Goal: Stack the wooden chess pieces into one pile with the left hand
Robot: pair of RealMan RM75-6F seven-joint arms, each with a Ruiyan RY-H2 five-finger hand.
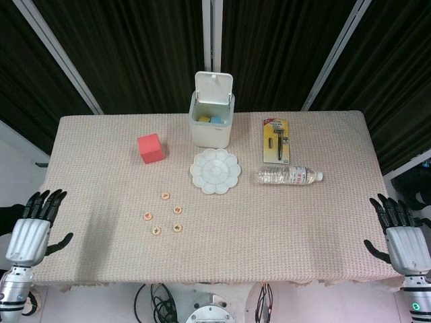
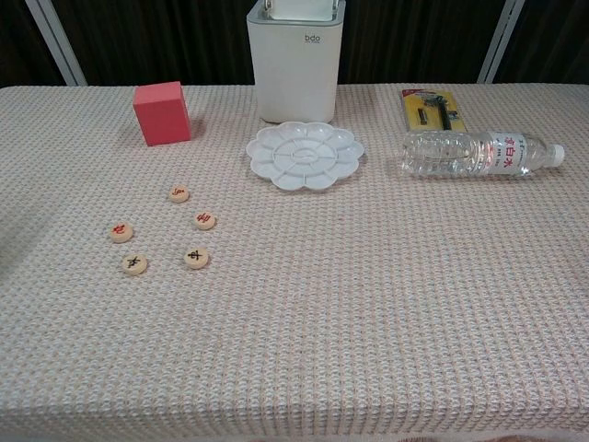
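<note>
Dark curtains hung behind a table covered in a beige woven cloth. The left hand lay off the table's near left corner, fingers spread and holding nothing; the right hand lay the same way off the near right corner, fingers apart and empty. Neither showed in the chest view.

The five wooden chess pieces lay flat and apart in a loose cluster on the cloth, ahead of the left hand and toward the table's middle, none stacked on another.

Farther from that hand stood a red block. Beyond it a white bin stood with its lid tipped up, yellow and blue items inside, too small to identify. Just in front of the bin sat a white flower-shaped palette, its wells bare. Toward the right hand lay a water bottle on its side and a packaged tool.
</note>
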